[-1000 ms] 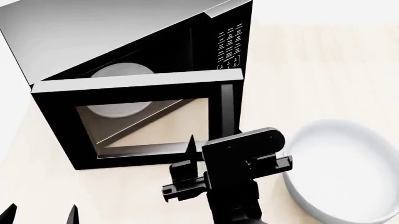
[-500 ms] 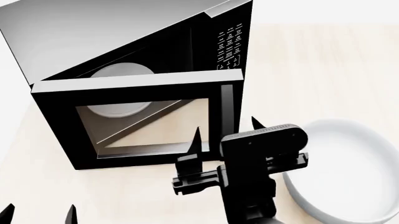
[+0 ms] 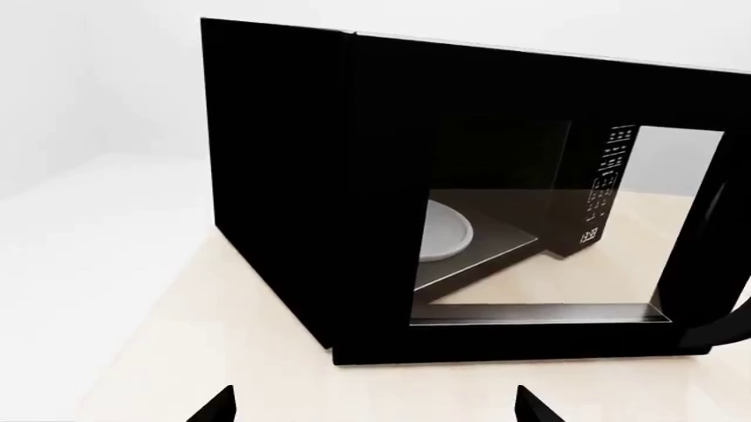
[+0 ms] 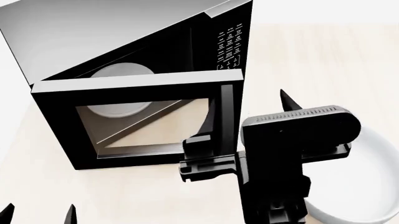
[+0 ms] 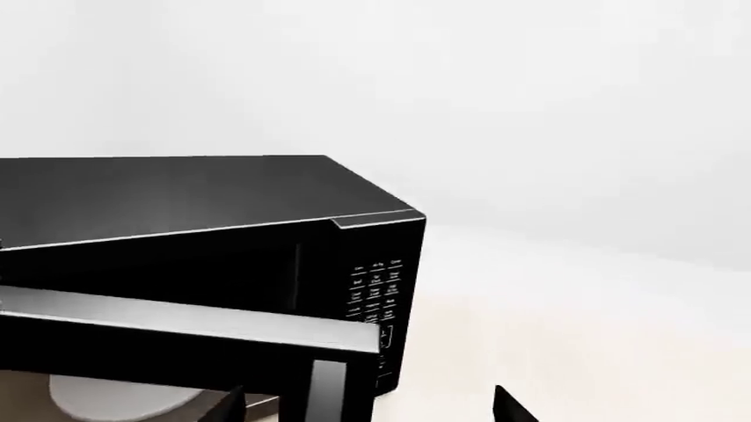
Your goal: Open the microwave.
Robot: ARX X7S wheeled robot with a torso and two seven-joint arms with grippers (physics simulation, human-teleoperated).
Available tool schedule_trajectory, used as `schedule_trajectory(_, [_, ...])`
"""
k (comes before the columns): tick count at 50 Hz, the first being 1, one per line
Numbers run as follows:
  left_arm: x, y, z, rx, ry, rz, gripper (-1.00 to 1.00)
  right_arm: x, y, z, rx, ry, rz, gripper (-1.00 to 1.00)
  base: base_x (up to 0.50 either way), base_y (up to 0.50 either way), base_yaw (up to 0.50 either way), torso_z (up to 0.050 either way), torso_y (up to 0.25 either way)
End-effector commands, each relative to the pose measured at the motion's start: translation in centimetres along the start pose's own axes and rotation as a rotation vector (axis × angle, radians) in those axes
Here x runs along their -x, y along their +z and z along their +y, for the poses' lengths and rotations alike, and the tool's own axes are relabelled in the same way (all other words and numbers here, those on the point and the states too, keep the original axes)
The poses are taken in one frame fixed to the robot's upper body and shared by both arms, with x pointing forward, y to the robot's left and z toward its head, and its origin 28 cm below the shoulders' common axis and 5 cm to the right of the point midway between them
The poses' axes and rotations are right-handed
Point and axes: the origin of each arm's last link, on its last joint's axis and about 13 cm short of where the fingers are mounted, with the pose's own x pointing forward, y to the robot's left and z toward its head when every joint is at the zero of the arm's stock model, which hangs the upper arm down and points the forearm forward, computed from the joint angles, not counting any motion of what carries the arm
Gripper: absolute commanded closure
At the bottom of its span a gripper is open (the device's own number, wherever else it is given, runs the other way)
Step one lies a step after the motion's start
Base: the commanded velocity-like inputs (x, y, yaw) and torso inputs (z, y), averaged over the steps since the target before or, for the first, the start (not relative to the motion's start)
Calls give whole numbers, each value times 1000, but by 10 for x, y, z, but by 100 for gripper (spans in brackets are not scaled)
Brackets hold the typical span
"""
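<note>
Standing microwave (image 4: 124,51), door (image 4: 137,121) swung open

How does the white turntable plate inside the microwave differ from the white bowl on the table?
The turntable plate is flat and sits inside the microwave, seen partly through the open door's window; the bowl is deep, with raised walls, and stands out on the table to the microwave's right. The bowl looks clearly wider than the plate. The right arm hides part of the bowl. Both are round, white and empty.

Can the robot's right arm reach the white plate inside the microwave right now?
Probably not straight away: the open door stands between the right gripper and the white plate inside the microwave.
</note>
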Motion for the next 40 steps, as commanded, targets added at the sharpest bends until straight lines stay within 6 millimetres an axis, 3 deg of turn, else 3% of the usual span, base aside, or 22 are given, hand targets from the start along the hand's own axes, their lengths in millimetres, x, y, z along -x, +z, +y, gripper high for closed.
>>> schedule_trajectory(1, [-1, -1, 1, 4, 2, 3, -100, 21, 47, -3, 58, -50, -101, -100, 0, 0, 0, 0, 0])
schedule_trajectory(9, [1, 0, 0, 4, -2, 0, -100, 18, 77, -3, 144, -56, -160, -100, 0, 0, 0, 0, 0])
schedule_trajectory(18, [2, 2, -1, 8, -5, -1, -100, -13, 117, -7, 171, -74, -150, -100, 0, 0, 0, 0, 0])
schedule_trajectory(20, [2, 2, -1, 7, -4, -1, -100, -20, 123, -7, 91, -37, -95, -100, 0, 0, 0, 0, 0])
schedule_trajectory(30, [3, 2, -1, 10, -10, -1, -100, -51, 136, -9, 38, 5, 148, -100, 0, 0, 0, 0, 0])
schedule_trajectory(40, [1, 2, 0, 16, -7, 1, -100, -85, 133, -10, -27, 9, 369, -100, 0, 0, 0, 0, 0])
